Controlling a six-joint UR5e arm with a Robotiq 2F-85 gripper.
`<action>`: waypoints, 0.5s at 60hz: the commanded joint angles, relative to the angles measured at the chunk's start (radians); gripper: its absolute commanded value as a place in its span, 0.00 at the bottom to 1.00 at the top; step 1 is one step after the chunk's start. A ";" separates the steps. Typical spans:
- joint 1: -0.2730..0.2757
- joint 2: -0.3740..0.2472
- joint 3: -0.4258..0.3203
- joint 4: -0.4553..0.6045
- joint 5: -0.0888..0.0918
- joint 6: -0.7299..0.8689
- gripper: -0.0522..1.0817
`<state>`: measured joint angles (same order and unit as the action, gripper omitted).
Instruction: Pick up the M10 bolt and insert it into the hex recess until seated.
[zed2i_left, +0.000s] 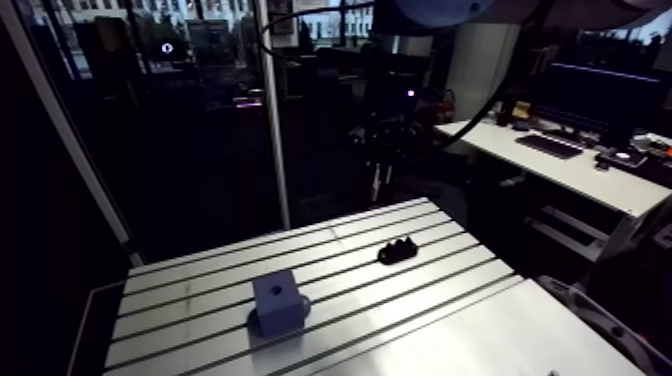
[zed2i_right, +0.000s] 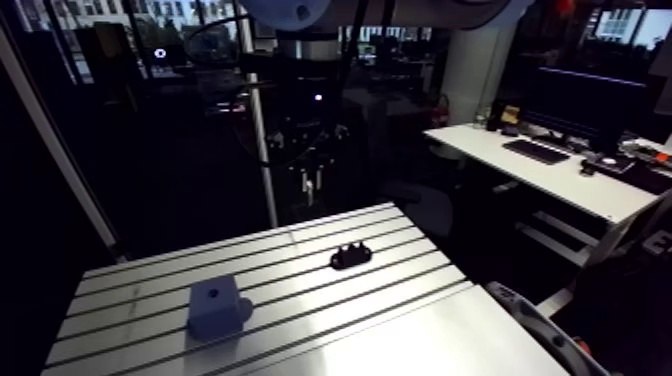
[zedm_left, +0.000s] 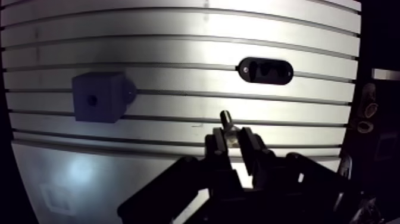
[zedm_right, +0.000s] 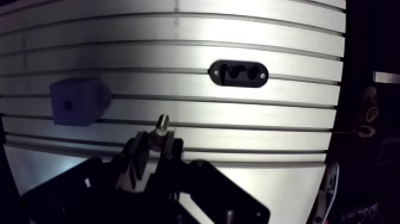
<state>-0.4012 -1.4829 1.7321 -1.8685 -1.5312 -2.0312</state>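
In the wrist view my gripper (zedm_left: 234, 138) is shut on a metal bolt (zedm_left: 227, 121), whose shank sticks out past the fingertips. It hangs well above the slotted table (zedm_left: 178, 42). A blue-grey block (zedm_left: 97, 97) with a small dark recess in its upper face stands on the table, ahead of the gripper and off to one side. In the arm view the block (zed2i_left: 278, 301) sits near the table's front. The gripper (zed2i_right: 311, 185) hangs dimly over the far edge.
A black oval holder (zedm_left: 265, 70) with notches lies on the table ahead of the gripper, on the side opposite the block, seen in the arm view as the same holder (zed2i_right: 351, 256). The table's edge drops into darkness beyond it.
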 joint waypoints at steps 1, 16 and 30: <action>0.125 0.000 -0.034 0.070 -0.017 -0.006 0.79; 0.201 0.019 -0.082 0.114 -0.022 -0.263 0.79; 0.256 0.043 -0.106 0.151 -0.028 -0.329 0.79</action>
<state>-0.2108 -1.4619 1.6542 -1.7599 -1.5523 -2.2478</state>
